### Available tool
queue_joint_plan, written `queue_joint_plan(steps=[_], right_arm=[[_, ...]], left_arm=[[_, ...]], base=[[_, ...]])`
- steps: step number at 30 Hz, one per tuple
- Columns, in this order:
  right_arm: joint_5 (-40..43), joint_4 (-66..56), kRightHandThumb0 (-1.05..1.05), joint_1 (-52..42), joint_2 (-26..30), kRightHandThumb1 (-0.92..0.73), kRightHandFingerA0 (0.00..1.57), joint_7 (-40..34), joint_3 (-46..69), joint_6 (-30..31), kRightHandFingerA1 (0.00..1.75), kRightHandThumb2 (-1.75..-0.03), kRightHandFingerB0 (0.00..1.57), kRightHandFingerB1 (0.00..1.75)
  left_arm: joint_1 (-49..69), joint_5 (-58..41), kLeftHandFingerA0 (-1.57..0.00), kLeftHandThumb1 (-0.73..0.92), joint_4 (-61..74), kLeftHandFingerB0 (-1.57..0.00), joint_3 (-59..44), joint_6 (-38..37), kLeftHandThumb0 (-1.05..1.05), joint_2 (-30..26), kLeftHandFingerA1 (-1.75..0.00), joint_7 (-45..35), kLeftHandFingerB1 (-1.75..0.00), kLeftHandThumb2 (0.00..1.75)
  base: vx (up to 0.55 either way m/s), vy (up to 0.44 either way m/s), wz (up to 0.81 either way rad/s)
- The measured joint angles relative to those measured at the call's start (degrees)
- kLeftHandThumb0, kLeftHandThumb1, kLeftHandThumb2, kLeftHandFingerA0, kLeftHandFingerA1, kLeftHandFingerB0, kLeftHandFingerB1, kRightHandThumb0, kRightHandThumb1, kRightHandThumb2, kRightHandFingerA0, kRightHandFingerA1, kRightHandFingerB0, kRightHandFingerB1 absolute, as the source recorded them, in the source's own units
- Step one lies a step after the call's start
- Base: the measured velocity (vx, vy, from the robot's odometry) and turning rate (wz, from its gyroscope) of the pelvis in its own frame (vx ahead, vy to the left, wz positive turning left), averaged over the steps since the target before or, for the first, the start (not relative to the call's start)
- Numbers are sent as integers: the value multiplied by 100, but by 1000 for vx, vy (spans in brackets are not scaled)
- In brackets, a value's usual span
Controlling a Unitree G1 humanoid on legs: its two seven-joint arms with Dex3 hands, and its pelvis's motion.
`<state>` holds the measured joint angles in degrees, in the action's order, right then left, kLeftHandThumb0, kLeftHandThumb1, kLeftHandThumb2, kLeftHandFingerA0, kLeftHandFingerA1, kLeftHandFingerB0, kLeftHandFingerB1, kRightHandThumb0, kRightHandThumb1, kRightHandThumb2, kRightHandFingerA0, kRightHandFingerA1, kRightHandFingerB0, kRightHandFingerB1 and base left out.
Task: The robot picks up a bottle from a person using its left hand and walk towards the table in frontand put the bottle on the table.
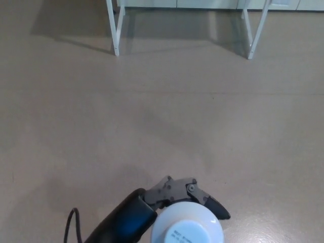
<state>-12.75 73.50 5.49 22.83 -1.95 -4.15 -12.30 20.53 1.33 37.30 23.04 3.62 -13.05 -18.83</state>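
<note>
A white bottle (186, 225) with a pale blue cap shows from above at the bottom middle of the head view. My left hand (179, 195) is shut on it, black fingers wrapped around its far side, one fingertip (218, 209) sticking out to the right. The black forearm (124, 220) comes in from the bottom left. Only the white legs of the table (116, 28) show at the top, far ahead across the floor. My right hand is out of view.
Beige floor fills the picture between me and the table. One of the white table legs (255, 30) stands at the top right. A black cable (71, 225) loops beside my left forearm.
</note>
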Motion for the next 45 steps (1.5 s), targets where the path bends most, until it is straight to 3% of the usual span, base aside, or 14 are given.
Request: queue_joint_plan(steps=[19,35,45], right_arm=[[-90,35,-23,71,-35,-68,69,78,-144,97,45,-60,57,40],[-98,50,-24,120,18,-67,66,140,-140,180,44,-60,57,40],[-97,63,-24,107,-4,-68,68,202,-139,225,45,-60,58,41]], left_arm=[[14,-10,-100,77,-10,-82,-154,46,-12,-34,-120,9,-101,69],[68,-5,-97,77,-12,-77,-20,53,-14,-48,-122,-10,-103,72],[97,77,-99,77,-11,-77,30,27,-13,-89,-121,-7,-104,72]], base=[[174,92,-7],[301,-181,19],[391,67,-23]])
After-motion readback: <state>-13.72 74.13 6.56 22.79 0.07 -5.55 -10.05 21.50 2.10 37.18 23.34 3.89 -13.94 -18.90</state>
